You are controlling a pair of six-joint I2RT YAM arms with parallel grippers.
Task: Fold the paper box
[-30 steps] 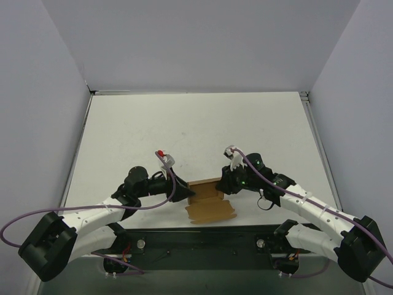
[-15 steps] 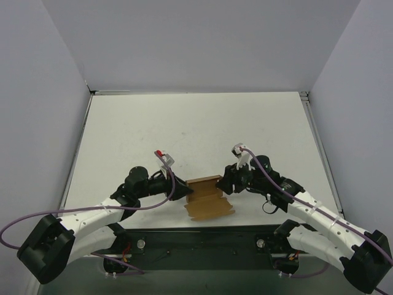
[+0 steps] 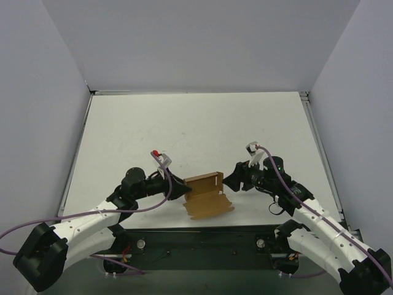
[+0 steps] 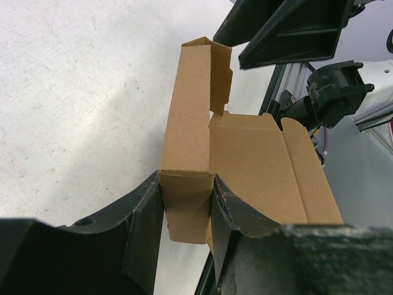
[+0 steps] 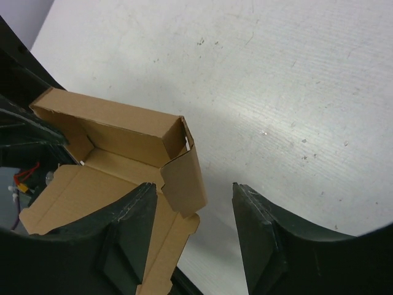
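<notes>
- The white tabletop (image 3: 196, 123) sits between pale lilac-grey walls; 2 black-and-white arms reach in from its near edge.
- The small brown cardboard paper box (image 3: 207, 195) lies close to that near edge, between the 2 grippers, only half formed; 1 long wall stands upright along its far side, while a wide panel with notched tabs lies flat toward the arm bases.
- The left gripper (image 3: 183, 189) is clamped on the left end of the upright wall; the left wrist view shows the cardboard pinched between both black fingers.
- The right gripper (image 3: 233, 180) has its jaws spread and holds nothing; 1 second ago it pressed against the box's right end, and it has since drawn back to the right, now just beside the box and apart from it.
- In the right wrist view the short end flap is turned around the corner of the wall, which stands taller than before.
- Judgement: the right corner fold looks done; unheld, it may spring back, and the flat panel has yet to be raised.
</notes>
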